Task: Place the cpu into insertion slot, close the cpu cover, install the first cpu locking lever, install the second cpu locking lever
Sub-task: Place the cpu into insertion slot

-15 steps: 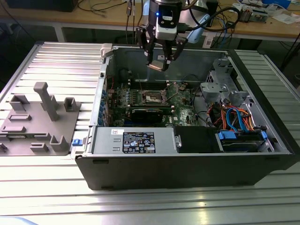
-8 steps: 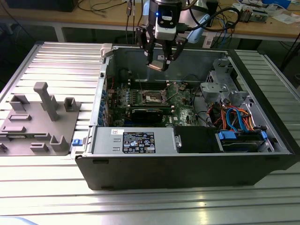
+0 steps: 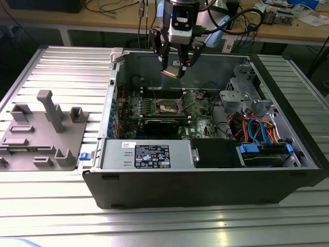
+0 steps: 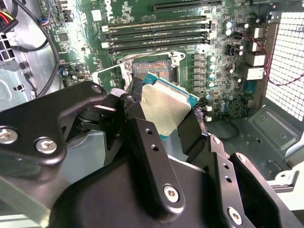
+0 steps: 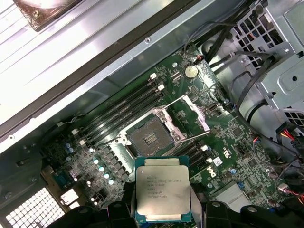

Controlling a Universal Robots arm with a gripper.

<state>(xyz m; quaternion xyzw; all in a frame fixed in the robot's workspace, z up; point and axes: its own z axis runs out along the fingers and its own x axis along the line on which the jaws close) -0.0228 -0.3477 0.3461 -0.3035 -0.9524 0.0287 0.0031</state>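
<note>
Above the open computer case, my gripper (image 3: 173,66) is shut on the cpu (image 3: 171,72), a flat square chip with a silver-grey top. Both wrist views show the cpu (image 5: 163,190) (image 4: 166,107) clamped by its edges between my black fingers (image 4: 138,97). It hangs above the green motherboard, a short way off from the insertion slot (image 5: 150,137) (image 4: 153,69) (image 3: 167,107). The slot's contact field lies bare. The cpu cover (image 5: 188,113), a silver metal frame, stands raised at one side of the slot. Thin wire levers stick out beside the slot.
The black case (image 3: 205,185) has walls all around the motherboard. Long black memory slots (image 5: 126,107) run next to the socket. A power supply (image 3: 149,154), drive cage (image 3: 244,85) and coloured cables (image 3: 257,128) crowd the exterior view's right. A grey fixture (image 3: 43,134) sits left of the case.
</note>
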